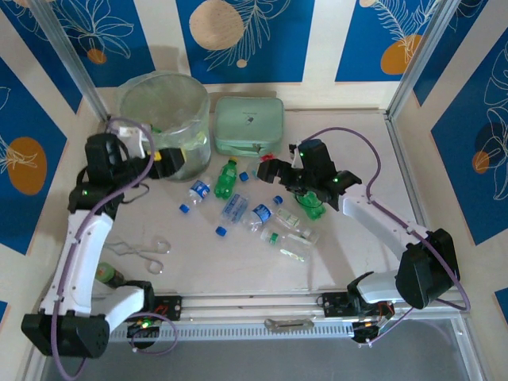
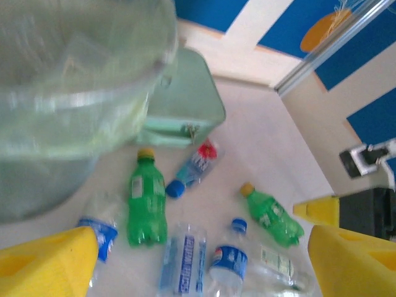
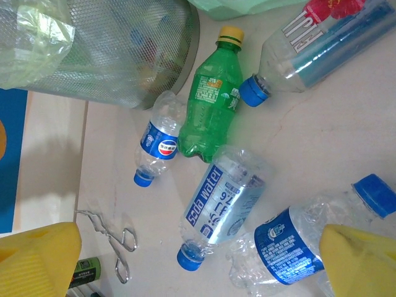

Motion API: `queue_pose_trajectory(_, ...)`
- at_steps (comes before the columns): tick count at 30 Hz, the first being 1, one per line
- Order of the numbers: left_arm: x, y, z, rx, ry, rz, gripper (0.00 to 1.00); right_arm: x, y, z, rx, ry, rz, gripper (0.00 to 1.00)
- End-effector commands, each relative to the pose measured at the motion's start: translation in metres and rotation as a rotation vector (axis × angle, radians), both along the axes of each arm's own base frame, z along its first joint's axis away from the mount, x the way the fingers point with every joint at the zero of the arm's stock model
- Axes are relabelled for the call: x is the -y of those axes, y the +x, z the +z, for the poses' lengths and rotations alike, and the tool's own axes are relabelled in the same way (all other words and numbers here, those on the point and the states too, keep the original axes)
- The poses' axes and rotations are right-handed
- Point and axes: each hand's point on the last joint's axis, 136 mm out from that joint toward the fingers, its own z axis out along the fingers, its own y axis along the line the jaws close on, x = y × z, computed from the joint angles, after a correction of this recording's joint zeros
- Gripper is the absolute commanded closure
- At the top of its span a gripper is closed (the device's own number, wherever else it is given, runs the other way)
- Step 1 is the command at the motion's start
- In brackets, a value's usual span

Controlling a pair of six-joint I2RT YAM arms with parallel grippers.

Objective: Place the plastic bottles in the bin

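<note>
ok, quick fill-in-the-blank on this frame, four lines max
1. The green bottle lying next to the bin has a ___ cap.
2. The metal tongs lie on the ___ arm's side of the table.
3. The left gripper and right gripper both stand ___, holding nothing.
4. In the top view, the mint case sits to the bin's ___.
Missing words: yellow; left; open; right.

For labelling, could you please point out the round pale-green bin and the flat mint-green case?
Round translucent pale-green plastic bin (image 1: pixel 178 111): top external view, side wall.
Flat mint-green rectangular case (image 1: pixel 248 125): top external view, middle of lid.
</note>
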Motion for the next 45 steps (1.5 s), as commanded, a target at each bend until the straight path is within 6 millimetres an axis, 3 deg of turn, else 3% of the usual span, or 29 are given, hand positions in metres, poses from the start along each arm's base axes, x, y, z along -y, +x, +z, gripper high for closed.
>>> queue_pose_trajectory(1,0.007,-0.012,-0.019,-0.015,-0.086,-0.001,0.13,-0.005,-0.003,-0.005,-0.009,0.019,0.014,0.01)
queue_pose_trajectory(10,-0.003,-0.025,-0.122,-0.160,-0.024,0.126,0.14,-0.011,0.003,-0.017,-0.012,0.034,0.010,0.01)
queue_pose_trajectory(15,-0.002,-0.019,-0.156,-0.159,0.081,0.154,0.14,-0.016,0.004,-0.023,-0.037,0.037,0.028,0.01)
queue_pose_trajectory(23,0.006,0.014,-0.189,-0.143,0.239,0.118,0.12,-0.017,0.002,-0.025,-0.055,0.040,0.022,0.01)
queue_pose_trajectory(30,-0.005,0.045,-0.207,-0.126,0.400,0.140,0.10,-0.013,-0.001,-0.022,-0.046,0.014,0.012,0.01)
queue_pose_trajectory(45,0.017,0.083,-0.245,-0.270,0.428,0.047,0.09,-0.007,0.000,-0.014,-0.018,-0.002,-0.003,0.01)
